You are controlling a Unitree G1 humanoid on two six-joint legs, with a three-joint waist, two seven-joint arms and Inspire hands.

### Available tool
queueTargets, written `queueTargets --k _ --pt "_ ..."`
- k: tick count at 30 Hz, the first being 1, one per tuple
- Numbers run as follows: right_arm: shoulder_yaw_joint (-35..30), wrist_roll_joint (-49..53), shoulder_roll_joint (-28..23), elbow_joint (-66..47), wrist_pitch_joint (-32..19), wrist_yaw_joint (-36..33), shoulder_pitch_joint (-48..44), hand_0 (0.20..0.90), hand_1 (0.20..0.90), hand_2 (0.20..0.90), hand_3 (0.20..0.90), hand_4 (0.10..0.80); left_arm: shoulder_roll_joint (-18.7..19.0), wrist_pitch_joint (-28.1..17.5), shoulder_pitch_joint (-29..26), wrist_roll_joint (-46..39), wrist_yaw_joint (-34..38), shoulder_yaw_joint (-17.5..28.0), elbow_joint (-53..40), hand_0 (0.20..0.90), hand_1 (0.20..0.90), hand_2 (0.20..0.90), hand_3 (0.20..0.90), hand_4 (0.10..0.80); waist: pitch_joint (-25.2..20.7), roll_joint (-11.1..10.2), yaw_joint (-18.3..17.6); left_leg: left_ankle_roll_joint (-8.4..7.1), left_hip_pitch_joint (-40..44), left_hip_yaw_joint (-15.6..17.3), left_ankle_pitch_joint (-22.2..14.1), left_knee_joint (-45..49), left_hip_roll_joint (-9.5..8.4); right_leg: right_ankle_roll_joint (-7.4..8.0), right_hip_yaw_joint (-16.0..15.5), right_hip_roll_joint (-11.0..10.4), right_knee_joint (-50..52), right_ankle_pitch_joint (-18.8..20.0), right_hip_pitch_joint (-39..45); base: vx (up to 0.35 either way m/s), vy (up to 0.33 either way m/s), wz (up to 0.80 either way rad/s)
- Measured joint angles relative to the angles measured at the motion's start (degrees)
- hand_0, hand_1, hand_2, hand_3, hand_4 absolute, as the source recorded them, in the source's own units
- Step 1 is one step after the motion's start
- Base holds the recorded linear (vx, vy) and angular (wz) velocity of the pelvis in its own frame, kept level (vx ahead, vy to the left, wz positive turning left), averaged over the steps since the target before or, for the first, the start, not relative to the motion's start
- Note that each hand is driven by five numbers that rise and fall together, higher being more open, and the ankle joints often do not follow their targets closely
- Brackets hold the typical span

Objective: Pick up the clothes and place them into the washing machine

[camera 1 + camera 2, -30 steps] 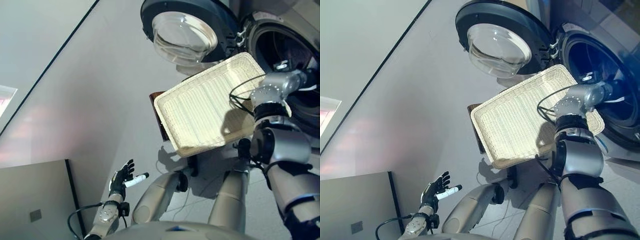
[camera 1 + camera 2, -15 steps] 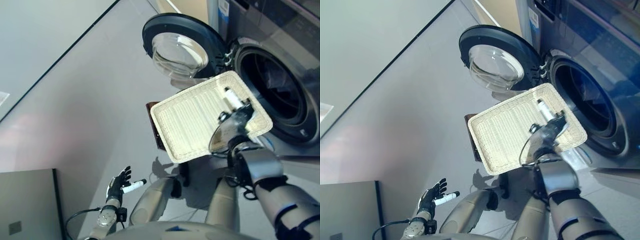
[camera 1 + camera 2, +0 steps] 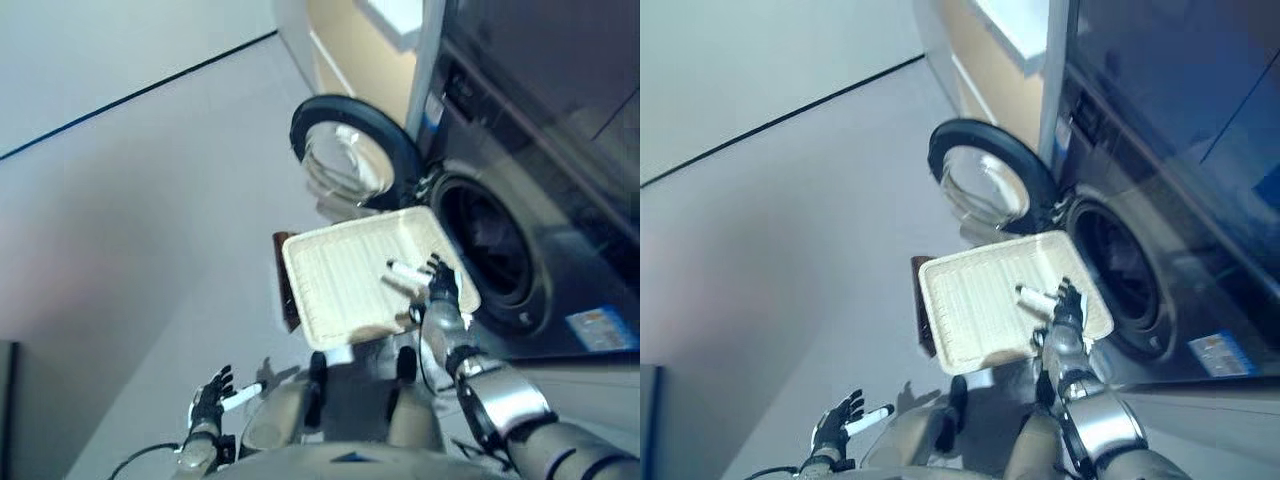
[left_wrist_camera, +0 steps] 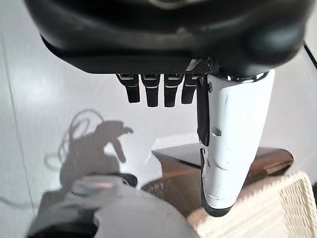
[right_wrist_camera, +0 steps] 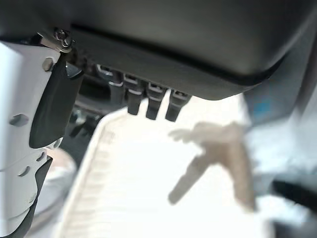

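My right hand (image 3: 440,288) is raised over the white wicker basket (image 3: 335,290). Its fingers are straight and spread, the white-covered thumb stands out toward 9 o'clock, and it holds nothing. In the right wrist view I see these fingers (image 5: 148,101) extended above the pale woven floor of the basket, and only the shadow of my hand lies on the weave.

My left hand (image 3: 212,392) hangs low at about 7 o'clock in the head view, well apart from the basket. Its fingers are also relaxed and open, the thumb points to the side, and nothing is in the palm. In the left wrist view its fingers (image 4: 154,89) are straight, with the floor beyond them and one corner of the basket and a dark brown stand (image 4: 178,157) under it.

The basket sits tilted on that dark stand, just in front of the washing machine (image 3: 1140,190). The round door (image 3: 350,160) of the machine is swung wide open, at about 12 o'clock from the basket. The drum opening (image 3: 490,250) is at about 3 o'clock from the basket, and its inside is dark.

I cannot find the clothes: the basket floor that I can see is bare, and I cannot tell what lies inside the dark drum.
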Motion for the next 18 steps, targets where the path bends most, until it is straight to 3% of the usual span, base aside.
queueTargets --k 4,7,18 --pt "1.4 -10.84 -0.94 -0.5 1.54 1.87 11.86 0.9 0.9 0.9 0.9 0.8 0.12 1.26 1.14 2.65 -1.24 1.44 3.59 0.9 0.9 0.9 0.9 0.8 -4.94 -1.42 -0.8 0.24 5.93 0.35 0.07 -2.8 0.61 0.09 -1.05 0.31 -3.45 0.21 6.3 0.059 -0.038 -0.09" --pt "-1.32 -14.46 -0.7 0.07 2.47 3.32 18.76 0.9 0.9 0.9 0.9 0.8 0.06 2.03 0.83 6.44 -2.27 2.29 6.5 0.9 0.9 0.9 0.9 0.8 -7.37 -1.64 -1.15 0.26 9.84 0.31 0.51 -4.94 0.62 -0.44 -1.21 0.66 -5.03 0.74 10.23 0.048 -0.027 0.08" --pt "-8.11 -18.18 0.83 9.03 3.62 4.33 27.08 0.9 0.9 0.9 0.9 0.8 -0.28 4.64 1.05 13.39 -3.83 2.29 9.96 0.9 0.9 0.9 0.9 0.8 -11.28 -1.2 -3.41 0.51 15.57 0.42 0.06 -7.67 0.81 -0.11 -1.72 0.77 -7.52 0.58 16.18 0.015 -0.013 -0.01"
